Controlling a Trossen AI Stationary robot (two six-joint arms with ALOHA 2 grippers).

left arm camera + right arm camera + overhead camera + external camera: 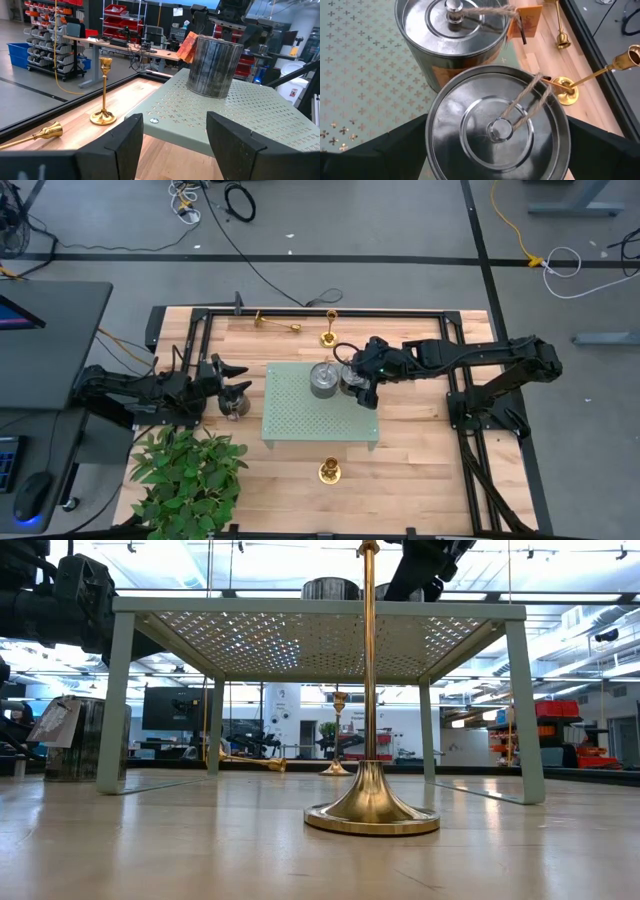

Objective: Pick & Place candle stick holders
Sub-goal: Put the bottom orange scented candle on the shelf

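Three gold candle stick holders are on the wooden table. One stands near the front edge, one stands at the far edge, and one lies on its side beside it. No gripper is near any of them. My right gripper is open over the green perforated stand. Its fingers stand on either side of a lidded metal tin. My left gripper waits open and level at the stand's left, with nothing between its fingers. My right gripper comes at the lidded tin slanting down from the table's right, with one finger at each side of the tin's wall. I cannot tell whether the fingers touch it. The tin stands upright on the green stand.
A second tin with a twine loop and an orange tag stands on the stand just beyond the first. A third tin sits on the table by my left gripper. A leafy plant fills the near left corner.
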